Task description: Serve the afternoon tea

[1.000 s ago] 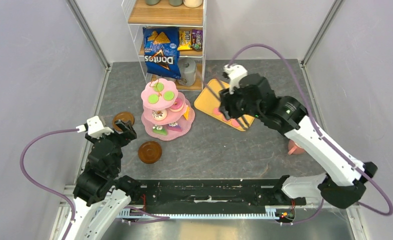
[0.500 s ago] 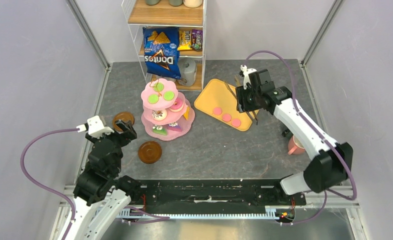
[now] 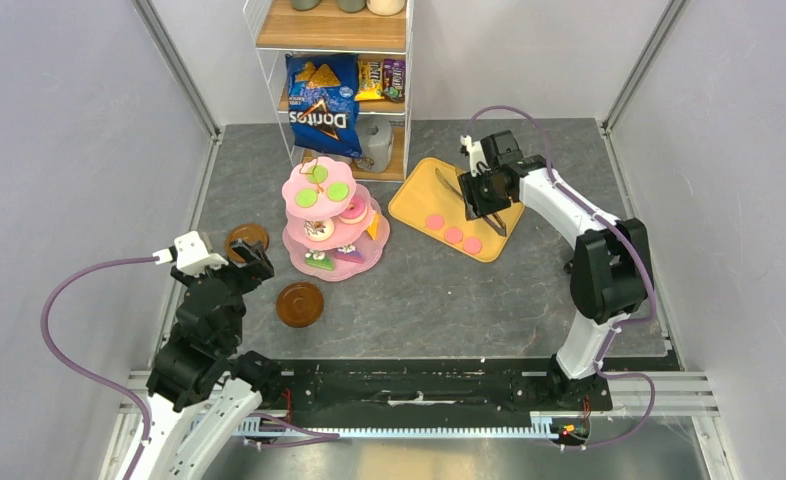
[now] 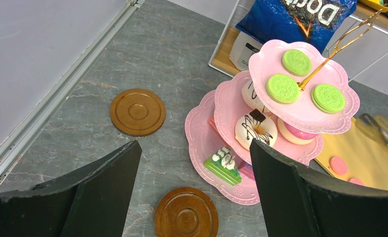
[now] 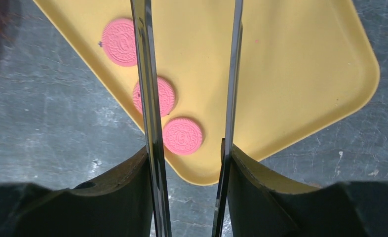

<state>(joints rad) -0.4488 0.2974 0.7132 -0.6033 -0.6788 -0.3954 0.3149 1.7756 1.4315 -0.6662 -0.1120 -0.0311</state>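
Note:
The pink three-tier stand holds three green macarons on top, donuts and cake slices below; it also shows in the left wrist view. Three pink macarons lie on a yellow tray. My right gripper is half open, holding metal tongs, whose open arms hang over the macarons. My left gripper is open and empty above two brown saucers, also in its wrist view. No mug shows.
A white wire shelf stands at the back with a blue Doritos bag and a grey cup. Grey walls close in left and right. The right arm's forearm stands over the right floor.
My right arm has folded back and lowered the tongs over the tray's right part. The pink mug at the right is now hidden behind that arm. The left arm has not moved.

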